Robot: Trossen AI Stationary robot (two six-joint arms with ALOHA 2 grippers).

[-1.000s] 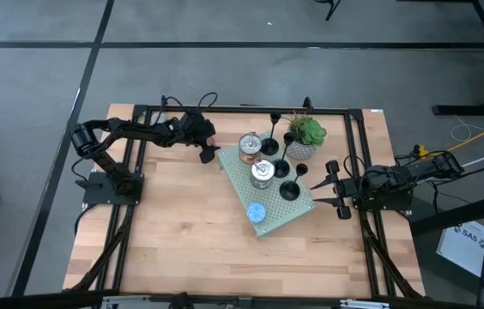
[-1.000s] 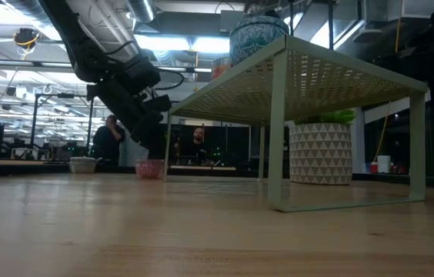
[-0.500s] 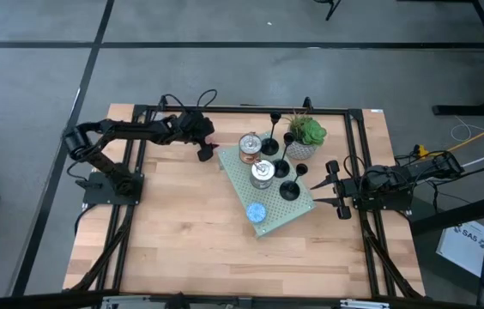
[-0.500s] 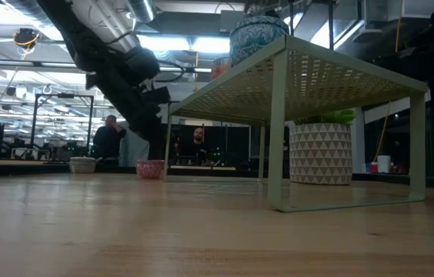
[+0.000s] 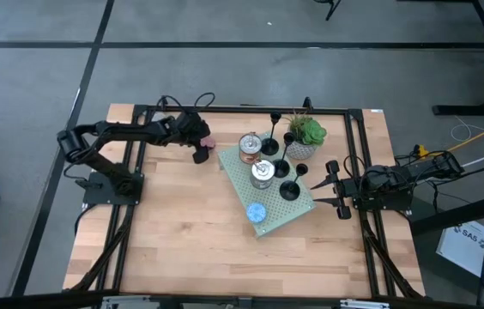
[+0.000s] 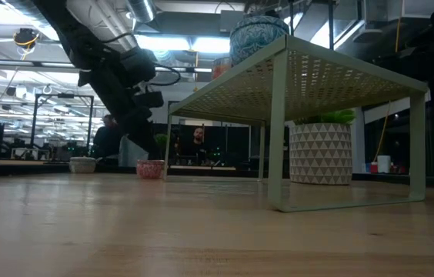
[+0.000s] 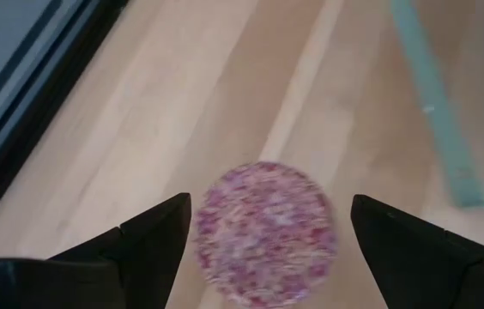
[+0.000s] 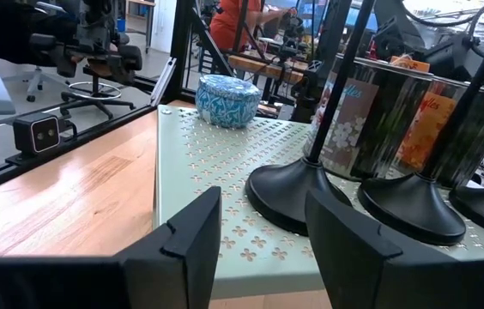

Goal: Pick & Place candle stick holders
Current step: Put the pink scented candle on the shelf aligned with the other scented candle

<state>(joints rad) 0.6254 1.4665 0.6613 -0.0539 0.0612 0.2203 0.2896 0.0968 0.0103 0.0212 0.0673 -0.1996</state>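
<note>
- The left gripper [image 5: 199,148] is hovering with jaws spread wide and empty over a pink candle [image 7: 264,233] on the table [image 5: 173,232], left of the rack [image 5: 298,210].
- The candle stick holders [image 5: 281,168] are standing on the rack beside two tins [image 5: 251,148]; they are probably light, rigid and tippy, so gripping the thin stem looks best.
- The right gripper [image 5: 328,190] is waiting just right of the rack, parted and empty.
</note>
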